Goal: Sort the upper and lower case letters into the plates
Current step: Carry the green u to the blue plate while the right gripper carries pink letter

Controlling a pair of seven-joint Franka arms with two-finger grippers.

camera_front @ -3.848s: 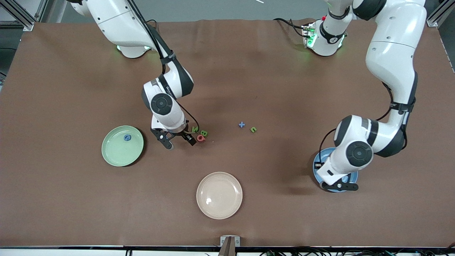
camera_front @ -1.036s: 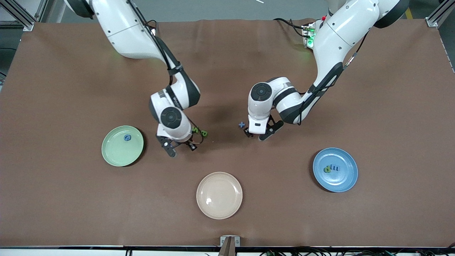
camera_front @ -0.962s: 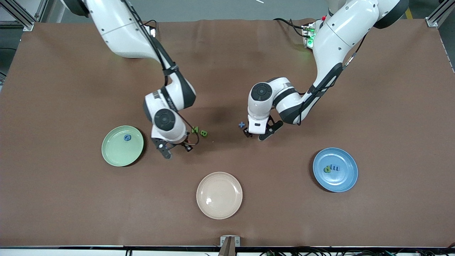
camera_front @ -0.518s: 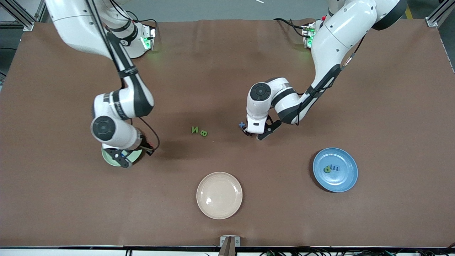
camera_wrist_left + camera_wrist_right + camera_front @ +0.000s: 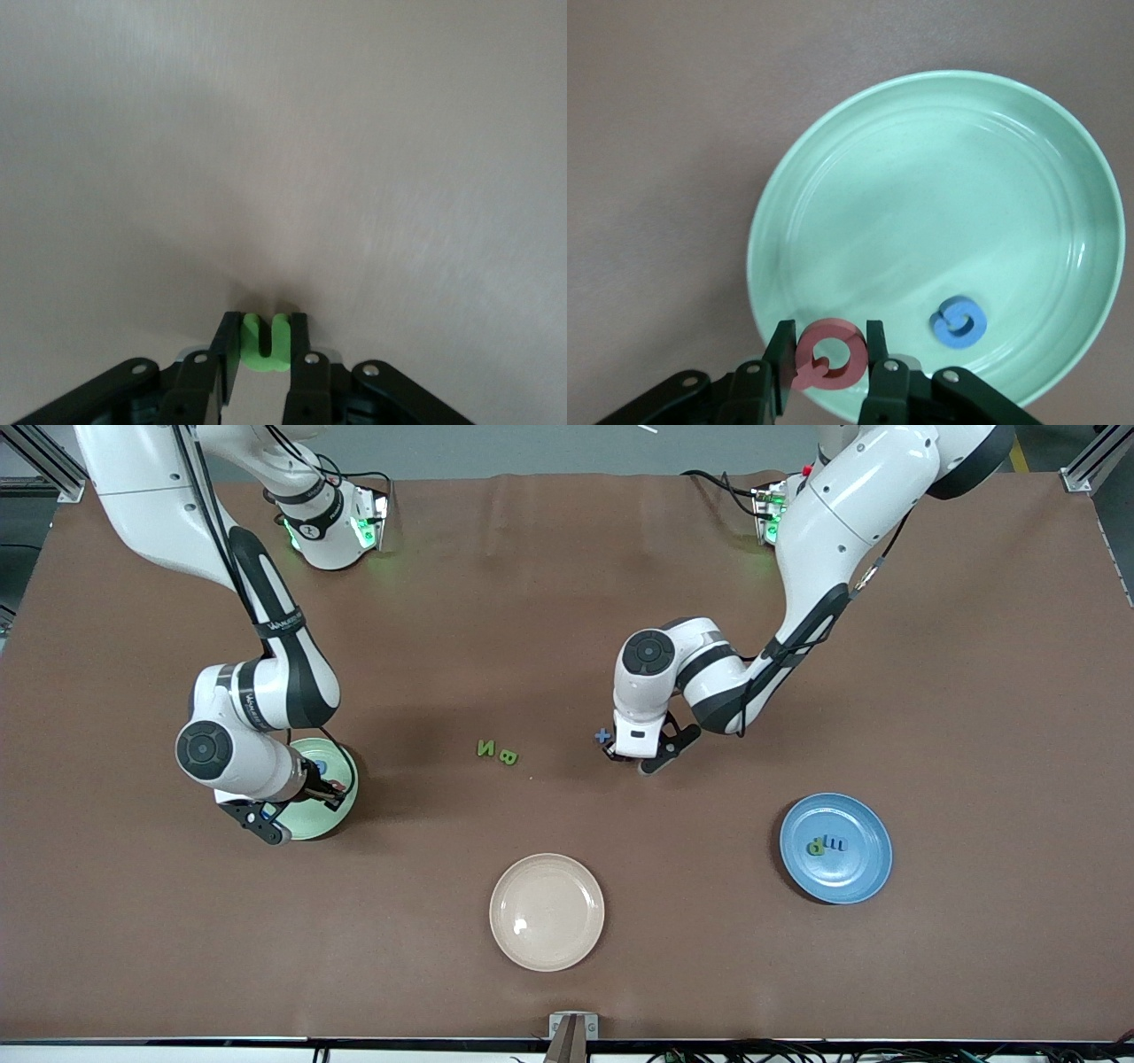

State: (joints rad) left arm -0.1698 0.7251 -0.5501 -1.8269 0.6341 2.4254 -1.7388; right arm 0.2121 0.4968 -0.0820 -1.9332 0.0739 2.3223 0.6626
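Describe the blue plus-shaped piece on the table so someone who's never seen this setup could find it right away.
Start from the brown table and find its middle, where the left gripper is shut on a green letter. The plus sign lies right beside that gripper, toward the right arm's end. It is the only blue piece lying on the bare table; the nearby N and B are green.

One camera hangs high across the table (image 5: 567, 602), facing both robot bases. Each wrist camera looks down close past its own fingers; the right one shares the mint green plate (image 5: 939, 177) (image 5: 341, 806) with it.
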